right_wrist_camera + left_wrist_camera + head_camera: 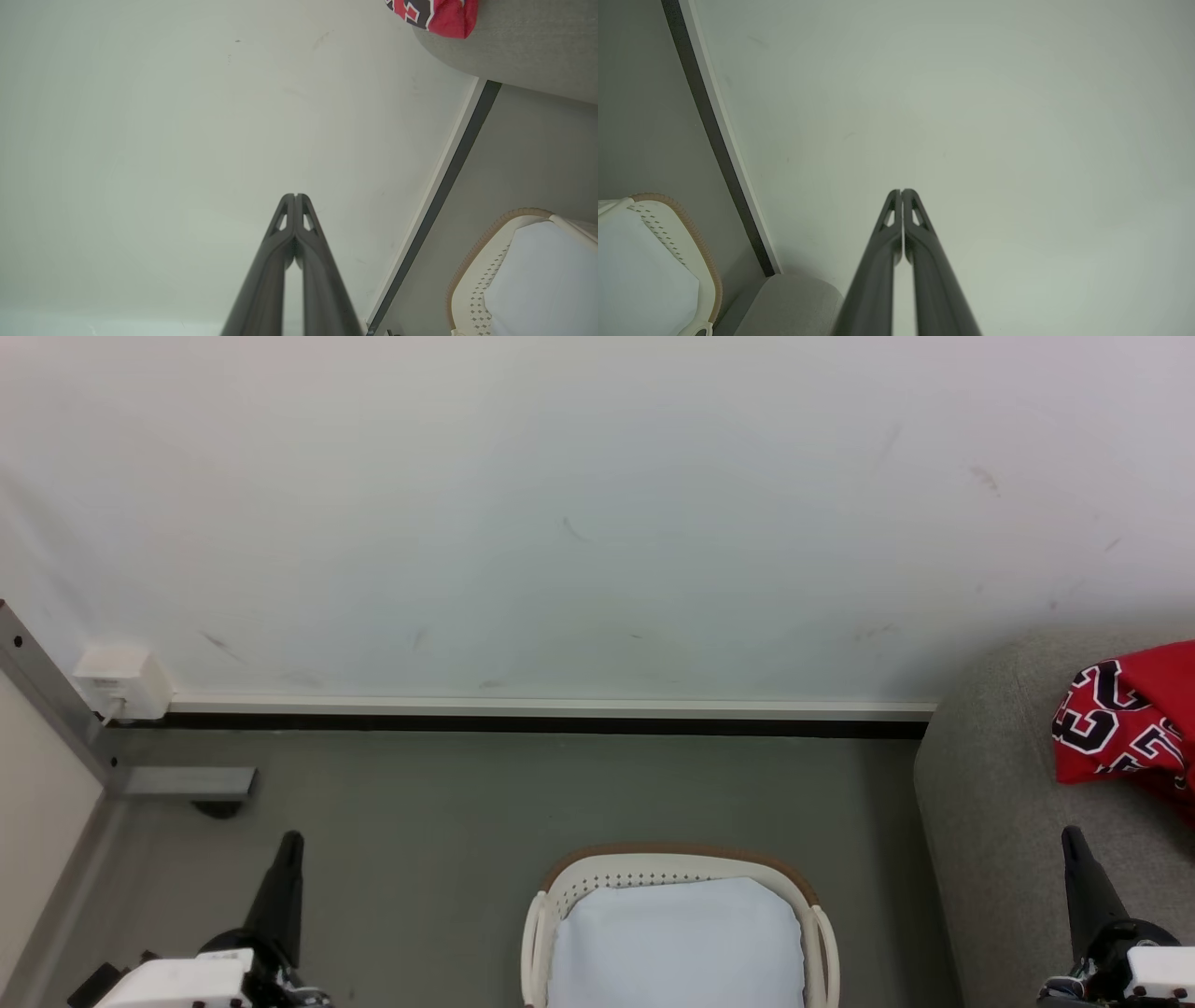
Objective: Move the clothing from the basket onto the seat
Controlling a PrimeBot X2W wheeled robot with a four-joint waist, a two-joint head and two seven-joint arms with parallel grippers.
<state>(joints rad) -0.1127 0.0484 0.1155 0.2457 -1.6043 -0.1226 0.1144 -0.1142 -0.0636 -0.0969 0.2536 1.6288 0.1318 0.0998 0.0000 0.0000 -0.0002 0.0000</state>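
Clothing is lying crumpled on the grey seat, red shiny fabric, black white-outlined lettering showing; basket is sitting on the floor, white lining showing; my left gripper and right gripper are hanging pinched closed, empty.

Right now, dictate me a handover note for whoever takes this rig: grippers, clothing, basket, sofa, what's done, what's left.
Grippers: left gripper shut, empty; right gripper shut, empty.
Things: the red jersey lies on the grey sofa; the basket on the floor shows bare white lining.
Done: jersey moved to the sofa, it seems.
Left: check the basket's near part, cut off in the head view.
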